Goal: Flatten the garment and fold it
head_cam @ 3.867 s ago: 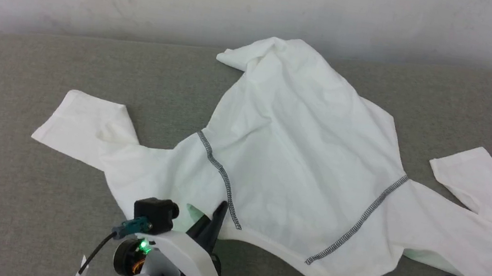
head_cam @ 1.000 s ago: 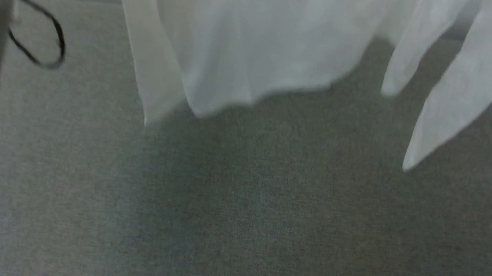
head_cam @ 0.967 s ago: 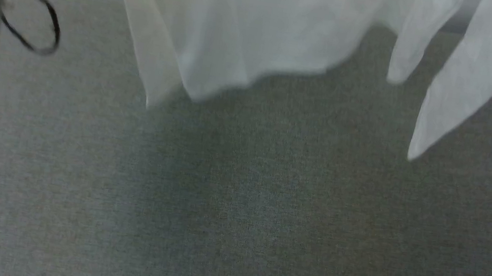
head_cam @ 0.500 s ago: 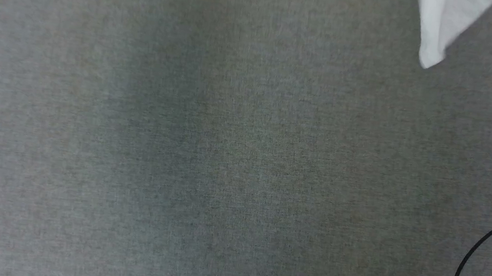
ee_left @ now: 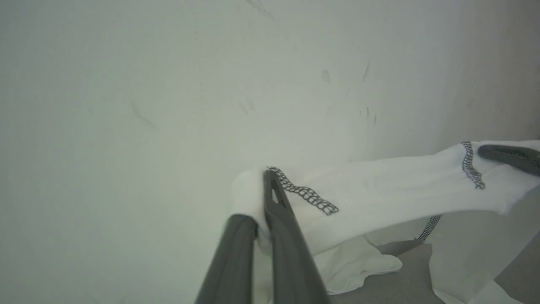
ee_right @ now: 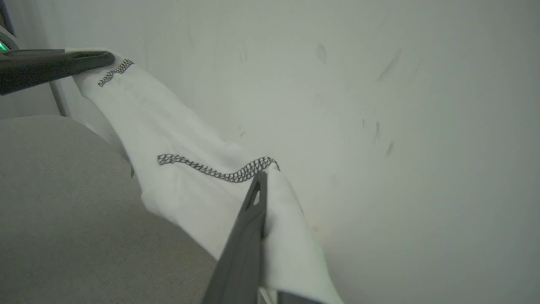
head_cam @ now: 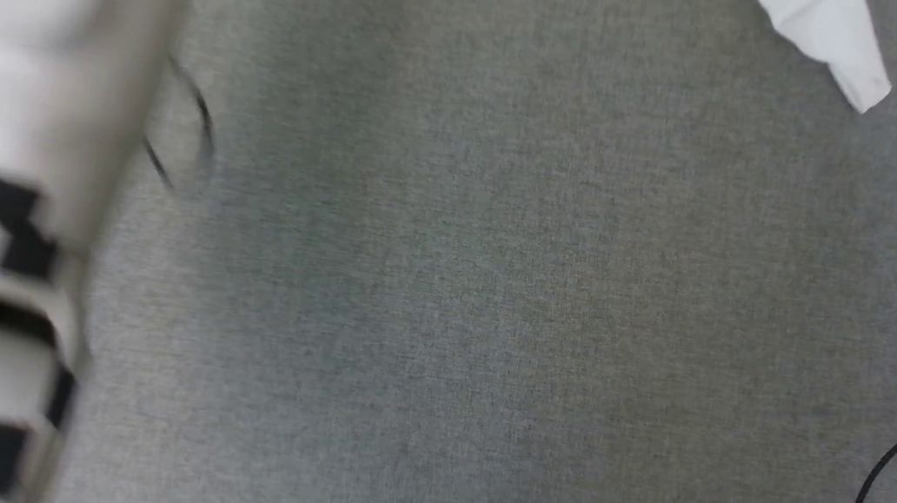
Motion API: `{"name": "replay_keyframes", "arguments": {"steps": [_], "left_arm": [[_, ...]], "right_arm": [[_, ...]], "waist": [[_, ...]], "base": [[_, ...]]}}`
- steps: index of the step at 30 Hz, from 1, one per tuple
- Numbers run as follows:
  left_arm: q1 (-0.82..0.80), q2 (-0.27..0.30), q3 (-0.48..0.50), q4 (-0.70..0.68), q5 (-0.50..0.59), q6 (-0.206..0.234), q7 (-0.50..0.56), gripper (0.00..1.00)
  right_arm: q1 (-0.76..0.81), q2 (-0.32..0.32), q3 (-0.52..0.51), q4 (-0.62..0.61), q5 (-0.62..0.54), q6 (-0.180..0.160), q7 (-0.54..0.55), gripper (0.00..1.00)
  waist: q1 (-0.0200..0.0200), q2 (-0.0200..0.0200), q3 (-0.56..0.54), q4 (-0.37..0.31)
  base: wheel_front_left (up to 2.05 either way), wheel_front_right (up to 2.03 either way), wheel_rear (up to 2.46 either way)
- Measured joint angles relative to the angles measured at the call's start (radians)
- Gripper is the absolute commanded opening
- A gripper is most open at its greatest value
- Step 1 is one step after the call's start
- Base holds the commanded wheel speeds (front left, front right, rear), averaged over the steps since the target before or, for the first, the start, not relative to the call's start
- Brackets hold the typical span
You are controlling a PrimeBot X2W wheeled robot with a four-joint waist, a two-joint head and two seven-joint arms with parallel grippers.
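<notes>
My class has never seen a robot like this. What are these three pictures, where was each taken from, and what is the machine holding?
It is a robot with two arms, each ending in a gripper of two long dark fingers. One picture looks down from its head: a grey surface, a blurred pale forearm and one tip of the white garment. The other two come from cameras on its wrists. There the left gripper and the right gripper are each shut on the garment's stitched edge, holding it up in front of a pale wall.
</notes>
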Motion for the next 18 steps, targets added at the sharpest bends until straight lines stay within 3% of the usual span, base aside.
{"name": "replay_keyframes", "arguments": {"steps": [9, 18], "left_arm": [[0.467, -0.046, -0.068, 0.018, -0.026, 0.0, -0.011, 0.0], [0.834, 0.038, -0.13, -0.079, -0.059, 0.0, 0.014, 0.0]], "right_arm": [[0.414, 0.002, 0.065, -0.115, 0.1, 0.0, -0.006, 0.0], [0.719, -0.036, 0.17, -0.27, 0.158, 0.0, -0.006, 0.0]], "waist": [[-0.0003, 0.0, -0.156, 0.019], [-0.0005, 0.0001, -0.337, 0.029]], "base": [[0.0, 0.0, 0.0], [0.0, 0.0, 0.0]]}}
